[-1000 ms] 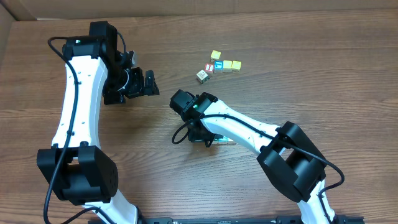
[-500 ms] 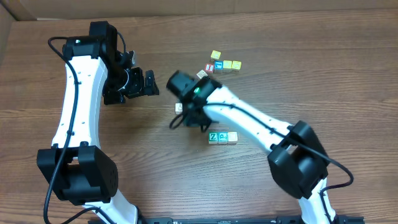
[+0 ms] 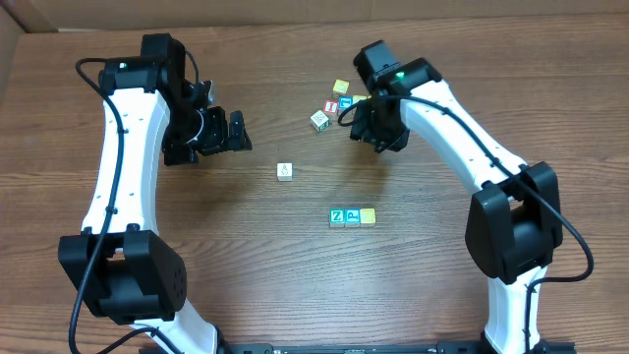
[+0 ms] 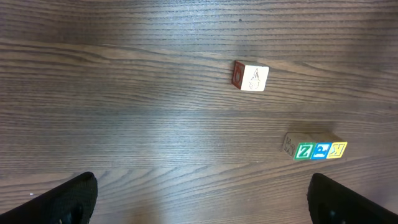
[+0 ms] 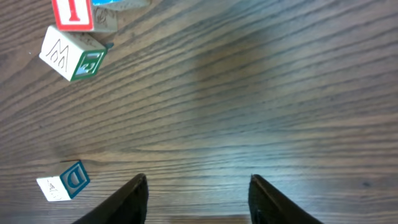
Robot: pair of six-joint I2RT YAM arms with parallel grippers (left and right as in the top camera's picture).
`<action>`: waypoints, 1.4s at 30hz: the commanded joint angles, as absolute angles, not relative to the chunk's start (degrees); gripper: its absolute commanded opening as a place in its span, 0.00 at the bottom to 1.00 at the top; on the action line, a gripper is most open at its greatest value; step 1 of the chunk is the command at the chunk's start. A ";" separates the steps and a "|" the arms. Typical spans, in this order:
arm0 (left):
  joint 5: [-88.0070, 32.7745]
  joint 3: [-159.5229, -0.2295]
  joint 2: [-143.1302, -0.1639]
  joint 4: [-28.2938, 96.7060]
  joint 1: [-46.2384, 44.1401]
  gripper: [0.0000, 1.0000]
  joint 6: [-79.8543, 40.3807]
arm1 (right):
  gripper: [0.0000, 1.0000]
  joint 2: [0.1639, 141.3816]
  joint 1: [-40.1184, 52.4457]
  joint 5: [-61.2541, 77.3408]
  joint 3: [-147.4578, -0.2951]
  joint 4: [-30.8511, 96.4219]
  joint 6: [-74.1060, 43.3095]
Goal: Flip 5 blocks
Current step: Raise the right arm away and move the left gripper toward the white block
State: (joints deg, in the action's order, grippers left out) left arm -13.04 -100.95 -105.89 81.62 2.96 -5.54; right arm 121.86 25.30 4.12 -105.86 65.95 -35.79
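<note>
Three blocks lie in a row mid-table: green Z block [image 3: 337, 216] [image 4: 304, 150], blue P block [image 3: 352, 216] [image 4: 321, 150], pale yellow block [image 3: 368, 215] [image 4: 336, 149]. A white block [image 3: 284, 171] [image 4: 252, 77] [image 5: 62, 182] lies alone to their upper left. Another white block [image 3: 319, 120] [image 5: 71, 55] sits tilted at the far cluster. My right gripper [image 3: 376, 133] [image 5: 199, 193] hangs open and empty just right of that cluster. My left gripper [image 3: 236, 131] [image 4: 202, 205] is wide open over bare wood, far left of the blocks.
The far cluster also holds a red-and-white cube [image 3: 331, 107] [image 5: 73, 14], a blue-faced cube [image 3: 345, 102] and a brighter yellow cube [image 3: 341, 87]. The right arm's wrist hides the cluster's right end. Cardboard borders the table's far edge.
My right gripper left the lone white block lying mid-table, opened, and swung up and right to the far cluster. The left arm has not moved.
</note>
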 commanded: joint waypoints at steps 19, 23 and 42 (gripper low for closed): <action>-15.81 -102.39 -106.61 72.31 2.59 1.00 -8.62 | 0.88 120.55 26.33 5.26 -107.00 62.81 -32.53; -18.61 -102.37 -106.61 71.70 2.48 1.00 -9.04 | 0.93 120.55 20.34 5.26 -107.00 64.71 -31.24; -4.34 -95.68 -112.60 61.47 -18.37 0.89 -21.08 | 1.00 120.55 -6.22 2.50 -106.98 69.08 -24.82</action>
